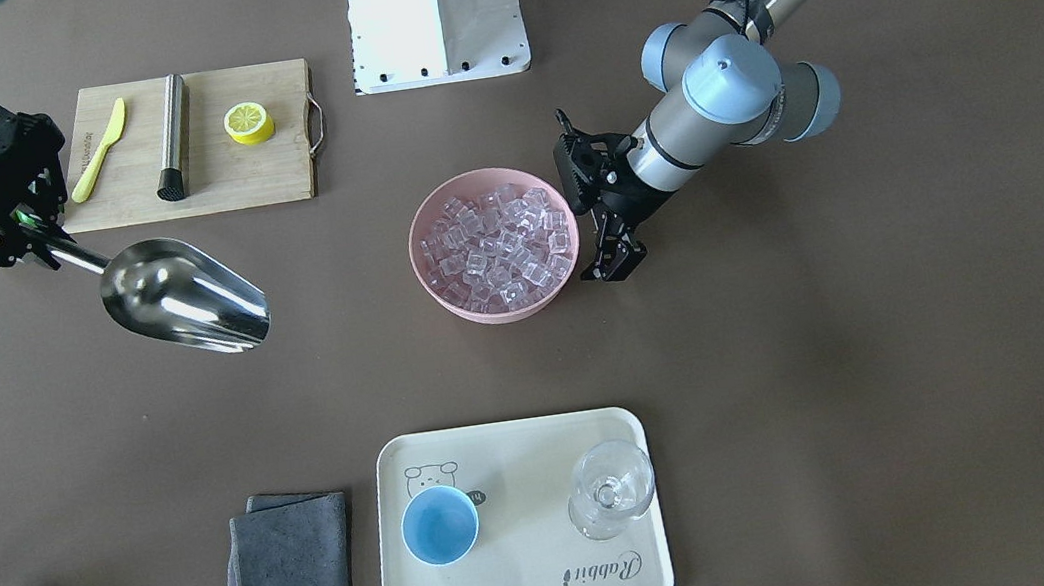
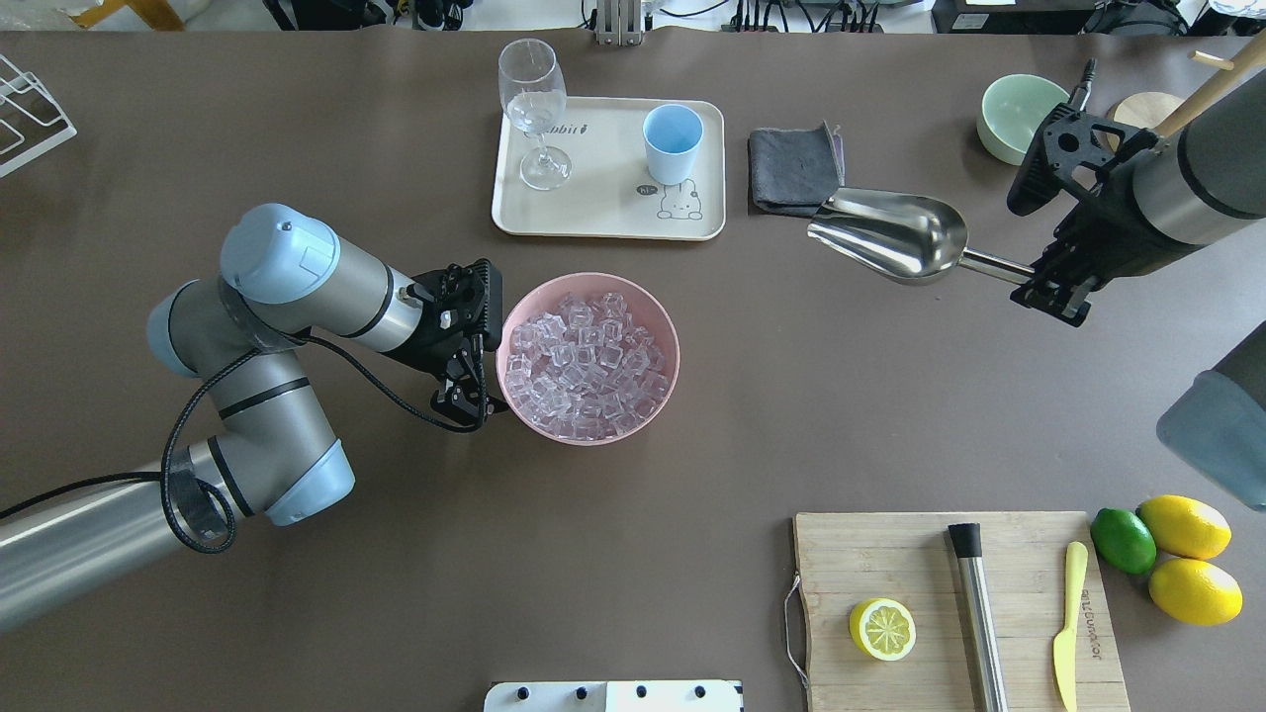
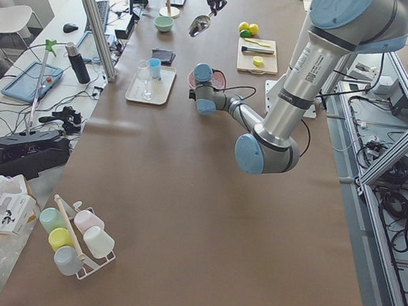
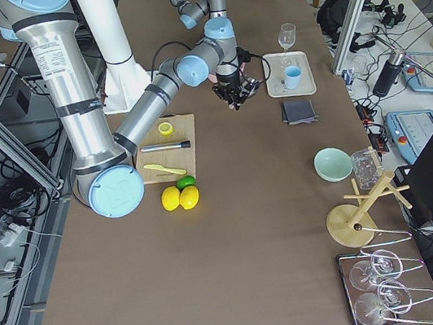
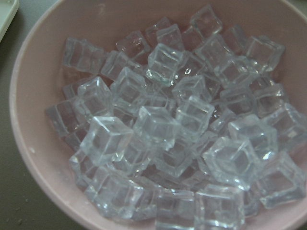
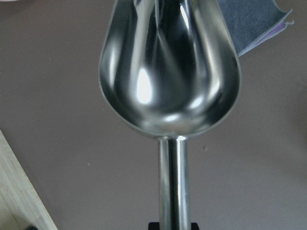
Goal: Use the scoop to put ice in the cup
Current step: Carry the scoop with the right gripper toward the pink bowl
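My right gripper [image 2: 1053, 287] is shut on the thin handle of the silver scoop [image 2: 890, 235], which hangs empty above the table; the trough fills the right wrist view [image 6: 168, 67]. The ice [image 2: 584, 366] is piled in a pink bowl [image 2: 590, 280] at the table's middle. My left gripper [image 2: 463, 396] is open right beside the bowl's rim, and its wrist view looks down on the ice [image 5: 168, 129]. The light-blue cup [image 2: 673, 143] stands upright and empty on a cream tray [image 2: 603, 213]. The scoop [image 1: 180, 298] is well apart from both bowl and cup [image 1: 440, 526].
A clear stemmed glass [image 2: 534, 109] stands on the tray beside the cup. A grey cloth [image 2: 791, 168] lies by the tray, with a pale-green bowl [image 2: 1019, 114] beyond. A cutting board [image 2: 920, 564] holds a lemon half, a steel cylinder and a yellow knife.
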